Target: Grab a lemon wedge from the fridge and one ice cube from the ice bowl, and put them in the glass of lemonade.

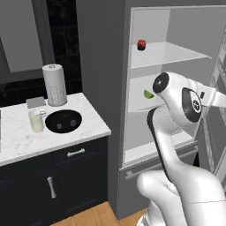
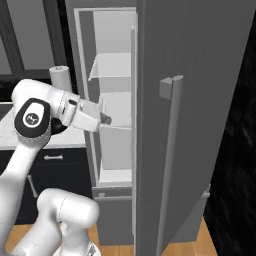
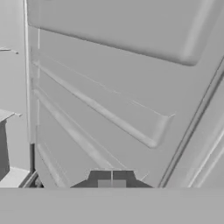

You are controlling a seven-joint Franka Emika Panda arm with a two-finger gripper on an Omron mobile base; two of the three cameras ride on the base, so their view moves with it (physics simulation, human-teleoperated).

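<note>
The small bright yellow-green lemon wedge (image 1: pixel 148 94) lies on the middle white shelf of the tall grey fridge (image 1: pixel 106 66), near that shelf's left edge, in full view just left of the arm's white wrist joint; one shelf above it sits a small red-and-dark round item (image 1: pixel 141 45), which is not wanted. The two-finger gripper (image 3: pixel 112 179) has its dark tips pressed together with nothing between them, and it holds no fruit. In the hand view those tips point at the pale moulded inside of the fridge's open door rather than at the shelf, so the wedge seems to lie off to the side of the fingers, further into the fridge and toward its left wall, not ahead of them. The coming reach will likely call for the hand to turn toward the shelf and for the fingers to part before closing on the wedge; its long axis is too small to judge here. Left of the fridge, on the white marble counter (image 1: pixel 26 141), the shallow glossy black ice bowl (image 1: pixel 63 121) stands just beside the small clear glass of pale yellow lemonade (image 1: pixel 36 120), with a white-grey paper towel roll (image 1: pixel 54 84) behind them.
</note>
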